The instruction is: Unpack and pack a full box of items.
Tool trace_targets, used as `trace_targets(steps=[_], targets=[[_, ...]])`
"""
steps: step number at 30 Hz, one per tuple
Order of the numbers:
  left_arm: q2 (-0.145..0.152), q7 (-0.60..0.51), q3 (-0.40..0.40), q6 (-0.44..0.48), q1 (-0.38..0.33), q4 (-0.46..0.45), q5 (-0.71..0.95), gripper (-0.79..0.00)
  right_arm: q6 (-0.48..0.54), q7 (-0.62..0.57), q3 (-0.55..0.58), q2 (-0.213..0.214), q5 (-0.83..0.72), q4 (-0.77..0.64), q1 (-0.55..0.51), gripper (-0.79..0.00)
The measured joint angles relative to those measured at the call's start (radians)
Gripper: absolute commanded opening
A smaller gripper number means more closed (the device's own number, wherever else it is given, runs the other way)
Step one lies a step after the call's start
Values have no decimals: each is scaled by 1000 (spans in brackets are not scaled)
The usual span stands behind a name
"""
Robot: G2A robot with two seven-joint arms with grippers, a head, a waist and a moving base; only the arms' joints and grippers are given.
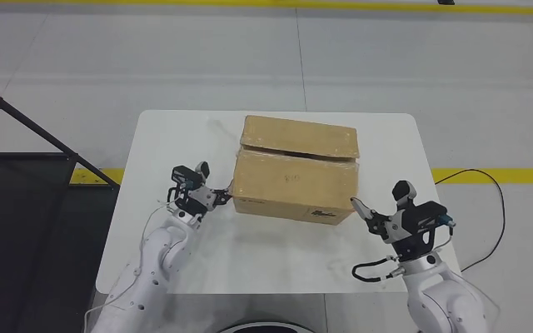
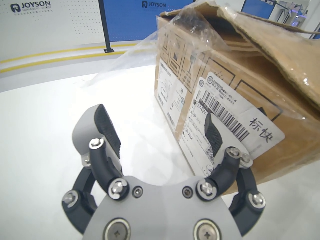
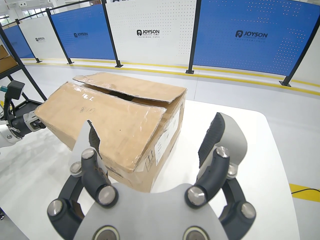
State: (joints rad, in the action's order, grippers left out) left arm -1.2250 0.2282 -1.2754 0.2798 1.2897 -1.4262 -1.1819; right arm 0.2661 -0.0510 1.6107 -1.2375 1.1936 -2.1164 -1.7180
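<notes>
A brown cardboard box [image 1: 293, 171] stands on the white table [image 1: 208, 258], its two top flaps lying nearly closed with a dark gap between them. Loose clear tape [image 2: 175, 38] hangs off one top corner. My left gripper [image 1: 215, 193] is open beside the box's left end, close to the labelled side [image 2: 225, 116], with nothing between its fingers. My right gripper [image 1: 376, 215] is open near the box's front right corner [image 3: 142, 176], also holding nothing. The box [image 3: 112, 116] shows beyond its fingers, and the left arm [image 3: 22, 123] is at the far end.
The table's front strip [image 1: 275, 258] between the arms is bare. A dark rack [image 1: 33, 191] stands off the table's left side. Blue and white fence panels [image 3: 155, 33] stand beyond yellow floor lines. A black cable [image 1: 491, 208] lies on the floor at right.
</notes>
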Motion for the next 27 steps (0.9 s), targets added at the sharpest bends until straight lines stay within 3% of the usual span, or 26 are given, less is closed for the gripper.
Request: trace_targets(steps=[14, 20, 27], targets=[[8, -8, 3, 124, 34, -27, -23, 0, 6, 2, 4, 2, -6, 1, 0, 0], [8, -11, -27, -24, 30, -36, -86, 0, 9, -1, 4, 4, -4, 0, 1, 0], [-4, -32, 17, -166, -70, 24, -233, 0, 7, -12, 9, 5, -2, -6, -1, 0]])
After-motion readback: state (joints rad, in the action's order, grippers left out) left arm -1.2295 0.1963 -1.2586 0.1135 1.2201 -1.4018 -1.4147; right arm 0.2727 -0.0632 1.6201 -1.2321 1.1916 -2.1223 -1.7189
